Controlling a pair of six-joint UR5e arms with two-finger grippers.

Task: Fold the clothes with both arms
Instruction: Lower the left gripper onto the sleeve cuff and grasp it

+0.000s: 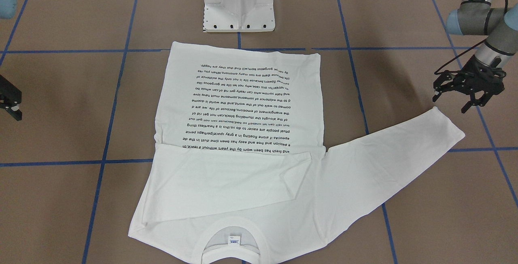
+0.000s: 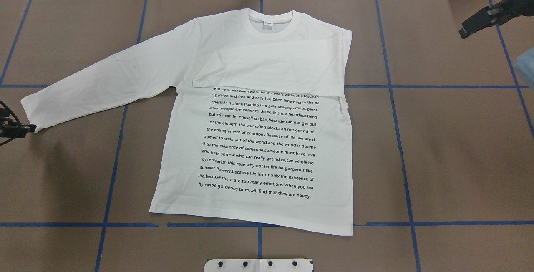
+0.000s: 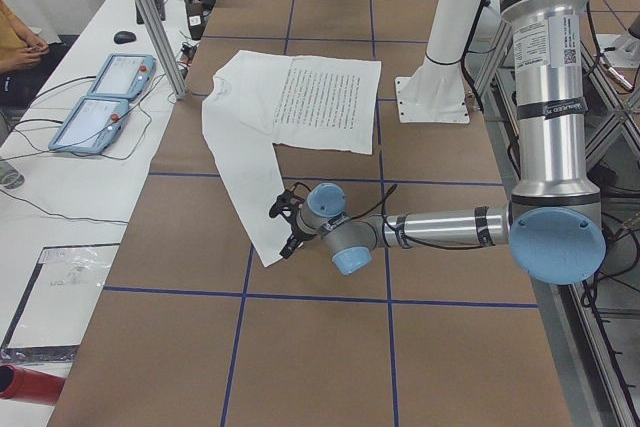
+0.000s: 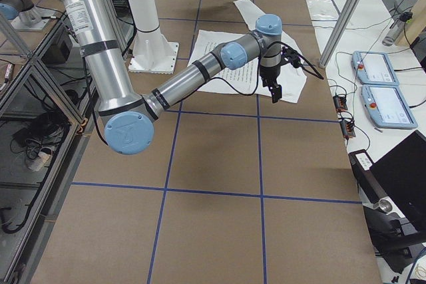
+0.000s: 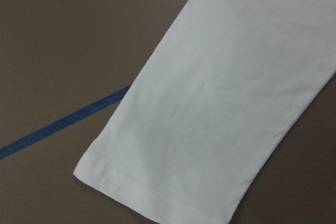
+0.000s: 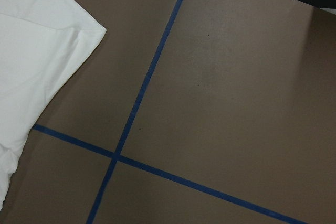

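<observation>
Cloth first: the white T-shirt [image 2: 258,138] lies flat and print-up in the middle of the bench [image 2: 438,147], collar [image 2: 271,23] on the side away from the robot and hem [image 2: 250,220] toward the white pedestal [image 1: 238,5]. One sleeve [image 2: 271,65] is folded in across the chest, just above the block of text, so that side of the shirt ends in a straight vertical edge. The other sleeve [image 2: 108,80] runs out long and slanting toward the robot's left, which looks to be why the left hand [image 1: 451,101] is placed where it is: fingers spread, it hangs just beside the cuff [image 5: 157,192] and grips nothing (the wrist view shows the cuff's stitched edge lying flat below it). My reading is that this sleeve is the next thing to fold inward. The right hand [image 2: 469,28] sits well apart from the shirt, off past the folded shoulder; its fingers are spread. Bare brown bench crossed by blue tape lines [image 2: 121,138] surrounds the garment, and the sleeve's way in to the chest is open. The hem lies close to the pedestal, the tighter side.
</observation>
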